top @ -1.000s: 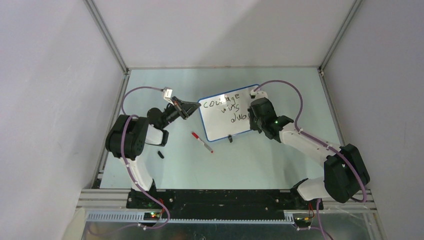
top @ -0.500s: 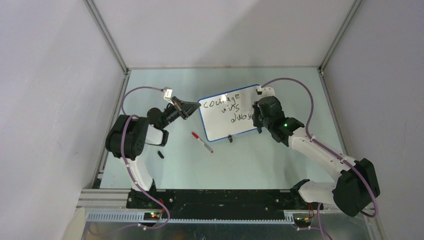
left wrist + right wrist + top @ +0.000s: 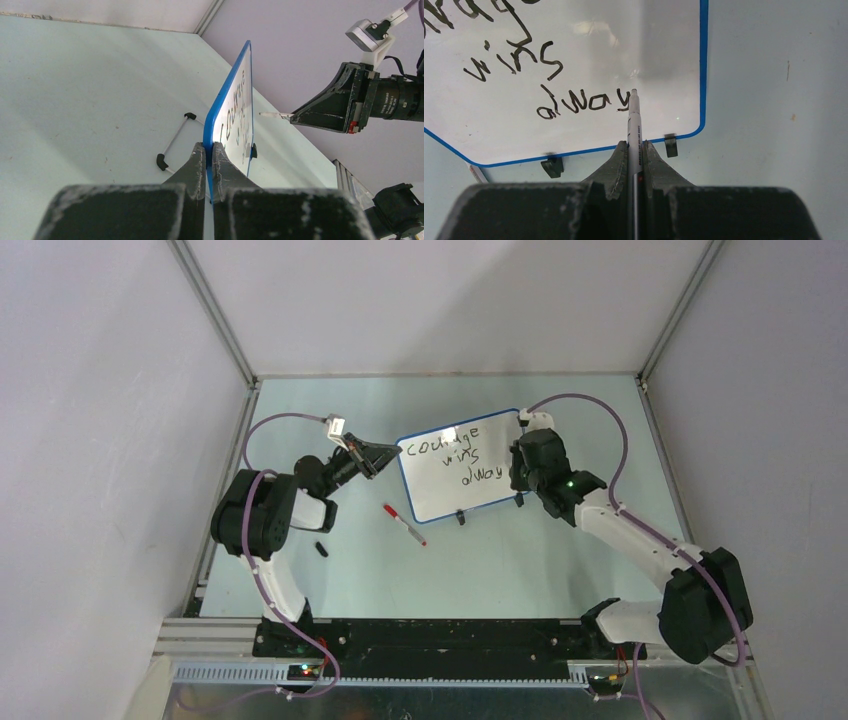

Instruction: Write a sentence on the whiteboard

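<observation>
The whiteboard [image 3: 440,495] stands in the middle of the top view, propped up on its two black feet [image 3: 553,166], its blue rim toward the frame's lower edge in the right wrist view. The sentence [image 3: 511,62] runs in three staggered lines; the lowest reads "alway", so by my reading one letter is wanting and the task is nearly done. The marker [image 3: 633,115] has its tip at the tail of that "y", on or just off the white face; I cannot tell which. The right gripper [image 3: 634,146] has its fingers pressed tight on the marker's barrel, which points straight out so the nib leads. At the board's left edge the left gripper [image 3: 209,147] is pinched shut on the blue rim, likely to stop the light board sliding or tipping under the pen's push. Farther out, on the table [image 3: 560,570], a red-capped pen [image 3: 404,525] lies just below the board's lower left corner, and a small black cap [image 3: 320,548] lies near the left arm, both well clear of the writing.
</observation>
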Controlling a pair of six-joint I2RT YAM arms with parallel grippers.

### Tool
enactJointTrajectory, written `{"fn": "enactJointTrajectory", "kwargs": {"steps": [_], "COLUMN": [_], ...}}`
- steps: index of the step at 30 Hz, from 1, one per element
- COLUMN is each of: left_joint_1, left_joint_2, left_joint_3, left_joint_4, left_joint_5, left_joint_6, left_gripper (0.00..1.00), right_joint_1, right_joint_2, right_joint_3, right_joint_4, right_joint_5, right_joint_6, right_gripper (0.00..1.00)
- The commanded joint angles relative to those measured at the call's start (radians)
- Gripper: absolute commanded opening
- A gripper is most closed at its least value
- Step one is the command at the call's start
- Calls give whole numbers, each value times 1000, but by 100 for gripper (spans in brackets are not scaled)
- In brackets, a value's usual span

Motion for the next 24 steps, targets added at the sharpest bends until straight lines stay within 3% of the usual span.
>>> {"fn": "enactJointTrajectory", "kwargs": {"steps": [1,24], "left_joint_1": [3,3], "left_joint_2": [-16,-16], "left_joint_3": [-10,-10], "left_joint_4": [29,29], "left_joint_5": [21,22], "left_joint_6": [47,47], "left_gripper": [0,0], "right_joint_1": [-8,-30], "right_joint_2": [12,57], "right_joint_3": [10,10], "right_joint_4": [48,69], "right_joint_5": [1,-19], "right_joint_6": [1,9], "right_gripper": [0,0]}}
